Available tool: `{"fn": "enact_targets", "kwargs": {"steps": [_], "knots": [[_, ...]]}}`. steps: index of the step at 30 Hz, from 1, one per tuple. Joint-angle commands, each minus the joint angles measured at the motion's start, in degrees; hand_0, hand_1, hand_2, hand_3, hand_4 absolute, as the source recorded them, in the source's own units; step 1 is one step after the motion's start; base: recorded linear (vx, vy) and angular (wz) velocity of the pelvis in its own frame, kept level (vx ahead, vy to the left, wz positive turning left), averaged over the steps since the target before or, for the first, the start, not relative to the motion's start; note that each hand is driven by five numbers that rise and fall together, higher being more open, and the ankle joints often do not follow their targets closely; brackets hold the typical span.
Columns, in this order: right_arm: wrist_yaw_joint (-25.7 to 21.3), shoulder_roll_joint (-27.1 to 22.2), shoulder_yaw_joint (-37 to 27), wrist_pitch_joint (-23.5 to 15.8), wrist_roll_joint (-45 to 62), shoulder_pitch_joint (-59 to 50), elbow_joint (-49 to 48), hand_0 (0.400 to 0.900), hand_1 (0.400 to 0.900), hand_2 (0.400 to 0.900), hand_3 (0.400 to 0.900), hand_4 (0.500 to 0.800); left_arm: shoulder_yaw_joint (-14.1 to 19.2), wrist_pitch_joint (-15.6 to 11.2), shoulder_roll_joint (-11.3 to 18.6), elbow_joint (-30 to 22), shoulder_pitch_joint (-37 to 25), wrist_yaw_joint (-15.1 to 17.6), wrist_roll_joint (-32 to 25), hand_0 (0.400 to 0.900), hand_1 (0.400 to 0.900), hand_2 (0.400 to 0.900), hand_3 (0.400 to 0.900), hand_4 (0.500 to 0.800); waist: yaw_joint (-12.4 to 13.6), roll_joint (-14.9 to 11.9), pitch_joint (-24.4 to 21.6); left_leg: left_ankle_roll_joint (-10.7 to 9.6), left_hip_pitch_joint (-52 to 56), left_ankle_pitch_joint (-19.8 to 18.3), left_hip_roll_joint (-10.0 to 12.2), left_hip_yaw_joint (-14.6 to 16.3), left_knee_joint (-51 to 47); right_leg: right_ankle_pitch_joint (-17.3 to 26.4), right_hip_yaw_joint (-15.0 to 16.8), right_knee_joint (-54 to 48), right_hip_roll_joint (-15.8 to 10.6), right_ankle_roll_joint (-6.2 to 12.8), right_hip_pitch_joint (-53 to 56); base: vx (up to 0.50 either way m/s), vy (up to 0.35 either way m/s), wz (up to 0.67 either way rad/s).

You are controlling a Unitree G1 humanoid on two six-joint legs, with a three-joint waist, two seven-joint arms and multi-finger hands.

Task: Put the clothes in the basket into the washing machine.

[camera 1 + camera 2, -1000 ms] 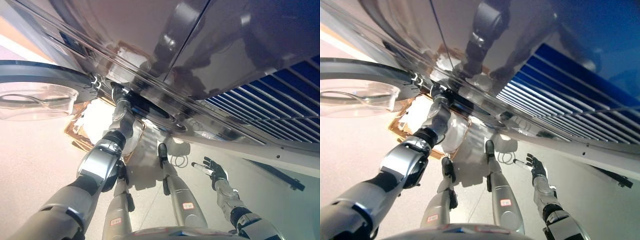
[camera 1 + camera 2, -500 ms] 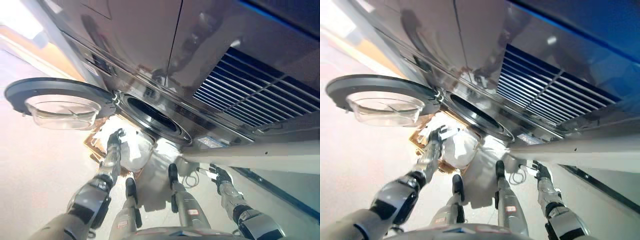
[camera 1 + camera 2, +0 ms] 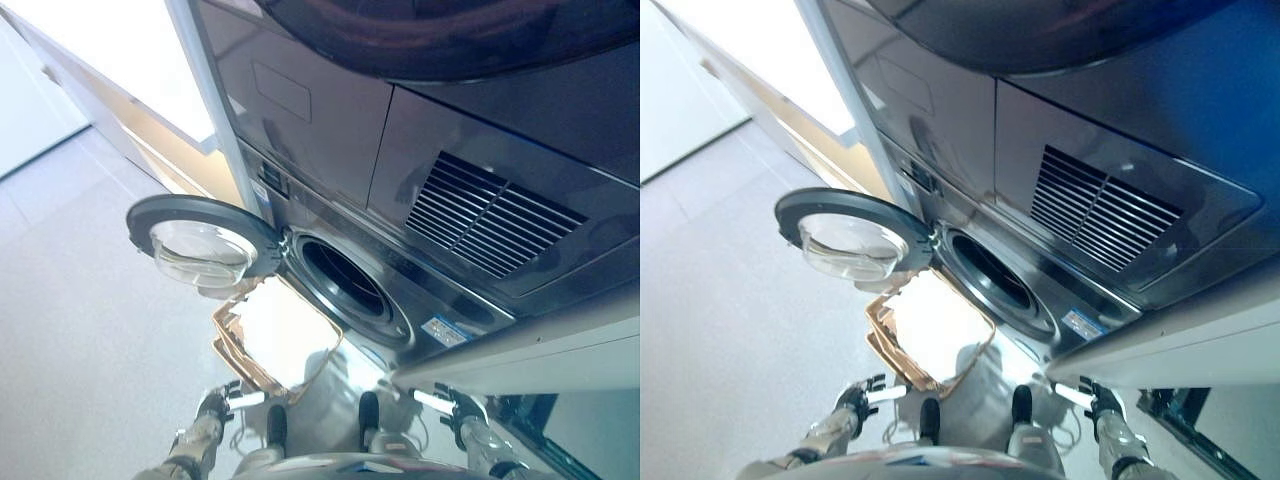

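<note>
Washer [image 3: 350,285] door [image 3: 200,250] open, basket [image 3: 275,340] of clothes [image 3: 935,325] just below it. Left hand [image 3: 213,405] and right hand [image 3: 462,407] low, fingers spread, holding nothing.

The left hand [image 3: 856,397] has drawn back (fingers straight) from the washing machine [image 3: 1000,275].

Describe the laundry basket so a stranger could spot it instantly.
Find the dark washing machine with its round door swung open. On the floor just below that door and the drum opening sits the basket: an angular, tan wicker-like frame, the only brown thing there.
</note>
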Motion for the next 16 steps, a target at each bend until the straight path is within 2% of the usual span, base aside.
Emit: {"fn": "enact_targets", "kwargs": {"steps": [1, 4, 7, 16], "knots": [[0.81, -0.02, -0.25, -0.58, -2.78, 1.91, 0.96, 0.9, 0.9, 0.9, 0.9, 0.8, -0.51, -2.13, 0.24, 2.81, -0.39, -1.44, 6.45, 0.9, 0.9, 0.9, 0.9, 0.8, 0.24, -2.28, -1.51, -0.59, -0.05, -1.25, -1.84, 0.59, 0.65, -2.78, 0.08, 3.73, 0.52, 1.99, 1.34, 0.02, 0.026, 0.16], [1.41, 0.81, 0.51, -0.22, -4.66, 3.5, 1.2, 0.9, 0.9, 0.9, 0.9, 0.8, -1.3, -1.91, 0.08, 2.77, 0.91, -2.44, 8.5, 0.9, 0.9, 0.9, 0.9, 0.8, 0.47, -2.31, -2.29, -0.35, 1.63, -1.8, -1.99, 0.39, 0.47, -3.22, -0.41, 3.75, 0.31, 2.05, 3.27, 0.01, 0.028, 0.13], [1.81, 1.3, 1.86, 0.34, -6.57, 3.78, 1.32, 0.9, 0.9, 0.9, 0.9, 0.8, -0.38, -1.47, 0.52, 3.33, 1.73, -2.71, 8.54, 0.9, 0.9, 0.9, 0.9, 0.8, 0.45, -2.54, -3.09, -0.25, 2.85, -2.2, -2.03, 0.38, 0.2, -3.52, -0.63, 3.69, 0.28, 2.09, 4.43, 0.01, 0.015, 0.04], [2.16, 1.86, 5.12, 1.2, -12.32, 4.38, 1.61, 0.9, 0.9, 0.9, 0.9, 0.8, -0.19, -1.28, 0.94, 3.74, 3.34, -2.94, 11.81, 0.9, 0.9, 0.9, 0.9, 0.8, 0.54, -3.24, -4.6, 0.64, 6.16, -3.81, -2.25, 1.32, -0.05, -3.77, 0.65, 3.56, 0.08, 2.37, 7.03, 0.01, 0.023, -0.08]]}}
